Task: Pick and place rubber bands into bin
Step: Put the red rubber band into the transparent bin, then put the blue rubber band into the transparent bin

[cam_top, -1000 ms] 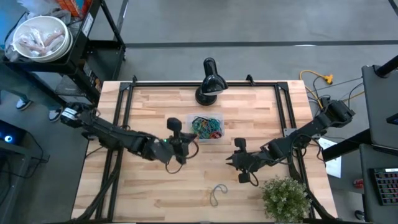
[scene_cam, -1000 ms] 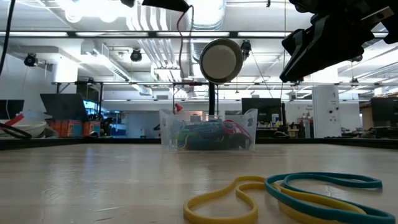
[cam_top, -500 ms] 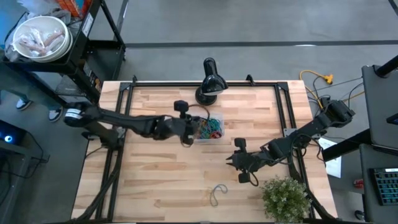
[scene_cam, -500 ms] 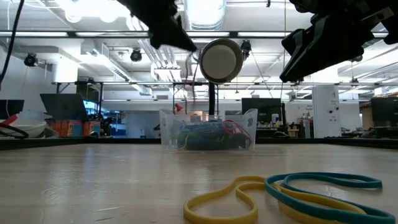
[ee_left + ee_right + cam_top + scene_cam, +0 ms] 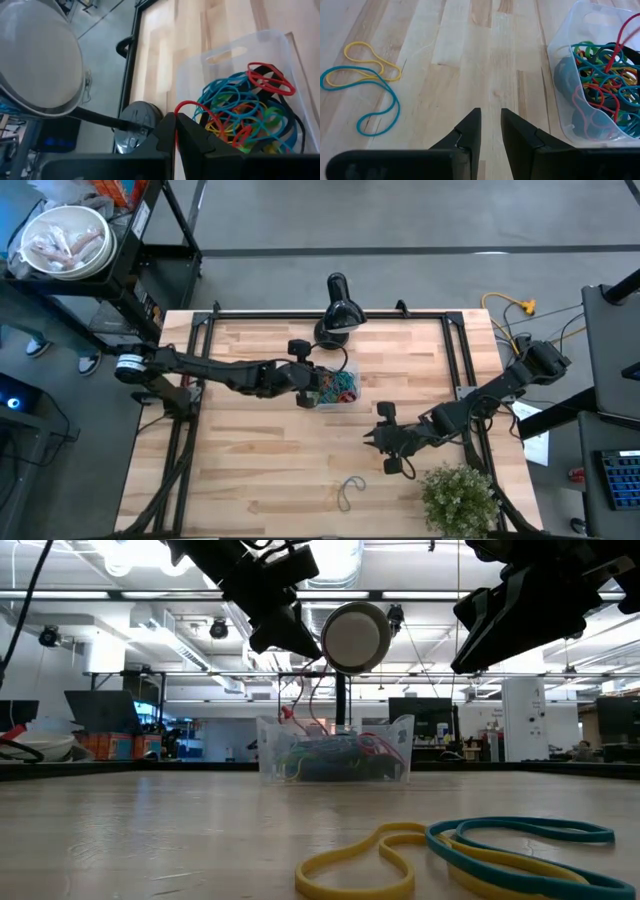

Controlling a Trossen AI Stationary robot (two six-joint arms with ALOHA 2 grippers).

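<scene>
the left gripper (image 5: 175, 131) was pinched on a red rubber band (image 5: 192, 107) dangling limp over the clear bin (image 5: 226, 50). the right gripper (image 5: 490, 131) waited part-open, empty. the light, floppy yellow band (image 5: 367, 61) and blue band (image 5: 380, 107) on the table looked best nipped at one strand.

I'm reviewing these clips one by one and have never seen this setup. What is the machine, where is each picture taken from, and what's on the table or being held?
Two dark robot arms work at a wooden table. One camera looks straight down, one sits at table-top level, and one rides on each wrist. The left gripper is shut on a red rubber band above the clear bin, which already holds many coloured bands. The right gripper hangs empty over bare wood, its fingers slightly apart. A yellow band and a teal band lie on the table near the front edge. A black lamp stands at the back; a potted plant sits at the front right corner.
</scene>
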